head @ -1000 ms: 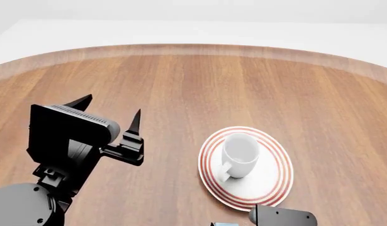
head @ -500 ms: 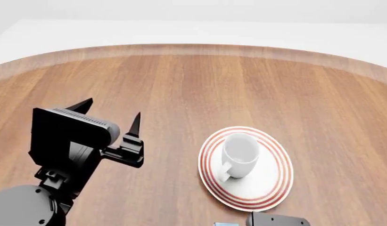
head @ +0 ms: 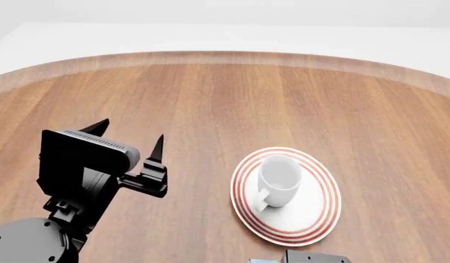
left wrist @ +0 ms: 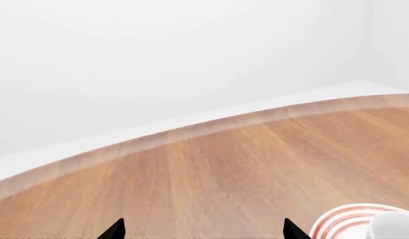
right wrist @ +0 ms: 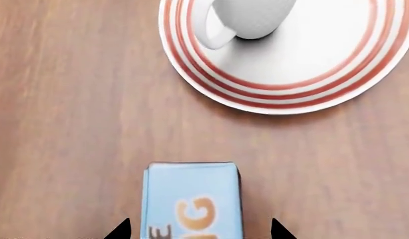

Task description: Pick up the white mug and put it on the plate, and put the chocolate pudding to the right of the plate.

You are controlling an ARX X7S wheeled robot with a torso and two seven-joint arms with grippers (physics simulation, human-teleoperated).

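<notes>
Right wrist view shows the white mug already on the plate, so my right gripper, fingers spread astride the chocolate pudding, should close next, while my left gripper hangs open and empty.

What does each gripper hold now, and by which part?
Nothing is held. The left gripper is open and empty; the right gripper straddles the chocolate pudding without gripping.

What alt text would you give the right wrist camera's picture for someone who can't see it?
A light blue chocolate pudding carton lies on a brown wooden table, framed by the two black tips of the right pincer, which stand apart on either side of it. Beyond it, a white mug stands on a red-ringed white plate.
</notes>
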